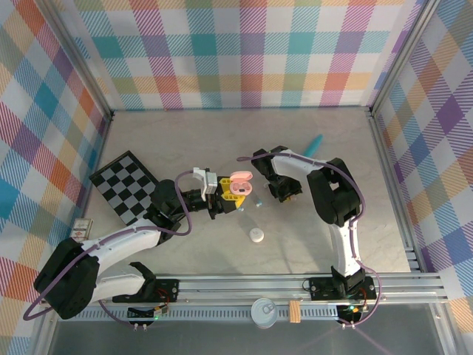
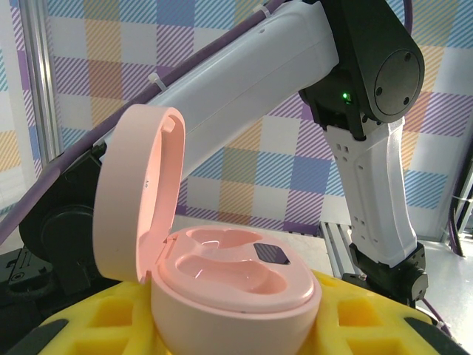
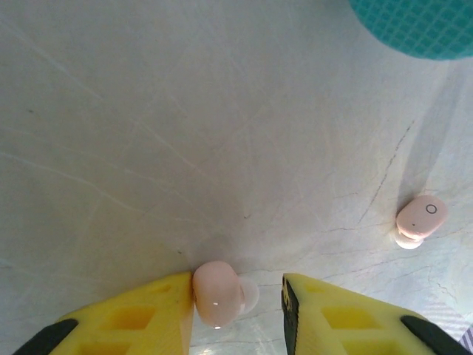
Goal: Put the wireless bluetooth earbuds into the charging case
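1. Left gripper is clamped on the pink pebble-shaped plastic charging case, lid flipped up, over mid-table.
2. Right gripper, jaws partly apart, straddles a tiny pink plastic earbud on the table; the bud touches just one finger.
3. Second pink earbud lies nearby, with a ring mark on it.

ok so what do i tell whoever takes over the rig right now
Left tool: shut on the pink case, lid up, both wells look empty.
Right tool: open, straddling one pink earbud on the table; the bud touches one finger, with a gap to the other.
Second pink earbud: loose on the table nearby.
Done: case open and held.
Left: grip and seat both buds.
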{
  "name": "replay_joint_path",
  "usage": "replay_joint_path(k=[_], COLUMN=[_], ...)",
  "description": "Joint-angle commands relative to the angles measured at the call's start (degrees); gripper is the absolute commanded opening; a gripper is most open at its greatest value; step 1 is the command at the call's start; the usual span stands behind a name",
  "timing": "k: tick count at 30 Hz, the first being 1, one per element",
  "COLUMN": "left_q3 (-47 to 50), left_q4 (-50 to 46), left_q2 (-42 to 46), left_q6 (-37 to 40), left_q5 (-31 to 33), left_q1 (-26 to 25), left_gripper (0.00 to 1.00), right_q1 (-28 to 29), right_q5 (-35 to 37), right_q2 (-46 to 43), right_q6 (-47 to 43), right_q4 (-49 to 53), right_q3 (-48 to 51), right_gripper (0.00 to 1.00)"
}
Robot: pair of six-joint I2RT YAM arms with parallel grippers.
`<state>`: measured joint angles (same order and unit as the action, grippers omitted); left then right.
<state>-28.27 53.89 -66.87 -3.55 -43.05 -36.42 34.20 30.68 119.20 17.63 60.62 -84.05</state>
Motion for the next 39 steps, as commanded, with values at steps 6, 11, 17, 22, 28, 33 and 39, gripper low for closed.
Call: replay_joint_path(k=[6, 11, 17, 22, 28, 33, 39], left_q3=[0.8, 0.8, 0.8, 0.7, 0.7, 0.7, 1.0], left_q4=[0.7, -0.1, -0.1, 0.0, 0.0, 0.0, 0.0], left_q2=[1.5, 2.0, 2.0, 1.9, 2.0, 2.0, 1.8], left_q6=[1.2, 1.5, 1.5, 1.6, 1.4, 1.5, 1.7], left_q5=[-1.4, -1.3, -1.4, -1.6, -1.6, -1.7, -1.3], left_q1=[0.6, 0.6, 0.6, 0.6, 0.6, 0.6, 0.6], left_gripper=[0.34, 0.34, 0.34, 0.34, 0.34, 0.34, 0.34], right_q1=[0.4, 0.3, 0.3, 0.3, 0.1, 0.1, -0.5], right_q5=[3.1, 3.4, 3.3, 3.4, 3.3, 2.1, -7.1], right_q2=[1.2, 2.0, 3.3, 4.0, 2.7, 0.5, -6.9], right_q6=[1.4, 1.6, 1.5, 1.1, 0.2, -0.8, -1.2], right_q4=[2.7, 3.2, 3.3, 2.8, 1.9, 0.7, -3.9], right_q3=[-0.2, -0.8, -0.9, -0.8, -0.4, -0.1, 2.7], right_gripper=[0.32, 0.31, 0.31, 0.28, 0.22, 0.21, 0.22])
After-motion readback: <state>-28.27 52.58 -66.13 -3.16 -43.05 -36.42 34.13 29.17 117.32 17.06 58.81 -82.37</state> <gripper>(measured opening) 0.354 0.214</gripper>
